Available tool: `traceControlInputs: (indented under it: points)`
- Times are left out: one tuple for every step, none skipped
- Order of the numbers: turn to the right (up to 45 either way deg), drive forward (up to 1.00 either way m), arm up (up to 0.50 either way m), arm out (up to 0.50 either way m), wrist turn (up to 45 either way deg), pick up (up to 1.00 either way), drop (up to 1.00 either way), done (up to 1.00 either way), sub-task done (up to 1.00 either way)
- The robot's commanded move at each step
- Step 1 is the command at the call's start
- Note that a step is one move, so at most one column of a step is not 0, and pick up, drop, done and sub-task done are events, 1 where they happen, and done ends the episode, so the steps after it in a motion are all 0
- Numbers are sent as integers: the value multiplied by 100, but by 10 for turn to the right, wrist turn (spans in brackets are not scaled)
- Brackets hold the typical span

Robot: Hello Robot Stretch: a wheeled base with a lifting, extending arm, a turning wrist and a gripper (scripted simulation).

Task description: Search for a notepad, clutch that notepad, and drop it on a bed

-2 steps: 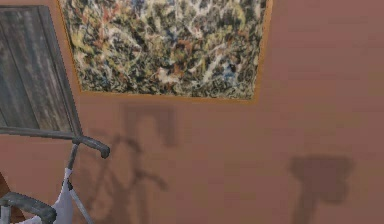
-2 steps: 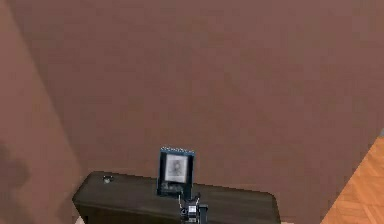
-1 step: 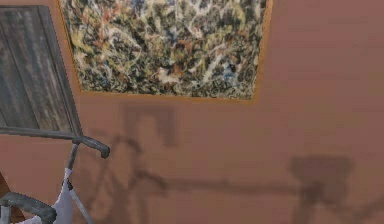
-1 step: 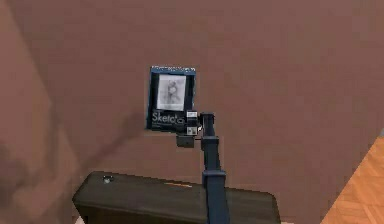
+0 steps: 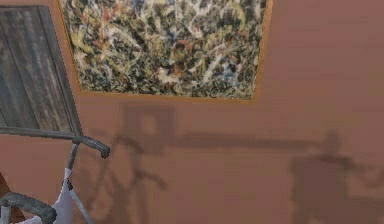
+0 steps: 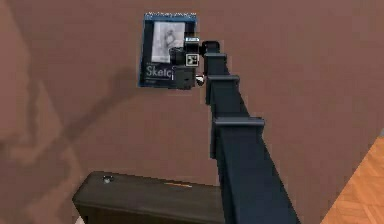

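In the arm side view the dark square arm (image 6: 240, 140) rises from the bottom edge just right of the middle and slants up to the upper middle of the frame. At its far end sits the claw (image 6: 178, 60), and the claw holds the notepad (image 6: 158, 38). The notepad is a blue-edged pad with a grey cover picture and pale lettering near its lower edge. It hangs upright in the upper middle of the frame, just left of the claw's dark body. It is clear of every surface, with the reddish-brown wall (image 6: 70, 90) behind it (how wide the fingers stand cannot be told). Along the bottom edge, left of the arm, lies a dark boxy object (image 6: 140, 200) with a flat top. A wedge of wooden floor (image 6: 362, 195) shows in the lower right corner.

In the forward view the same reddish-brown wall runs across the frame. A large speckled abstract painting (image 5: 165, 45) in an orange frame hangs at the top centre. A dark-framed window (image 5: 30, 65) stands at the upper left. Below it, in the lower left corner, a white-framed bicycle (image 5: 68, 195) stands against the wall, its grey handlebar (image 5: 85, 141) reaching toward the middle.
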Motion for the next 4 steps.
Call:
traceControlInputs:
  points:
    - [0,0,0,0,-450,0,0,0,0]
    - [0,0,0,0,-450,0,0,0,0]
    - [0,0,0,0,-450,0,0,0,0]
    - [0,0,0,-40,0,0,0,0,0]
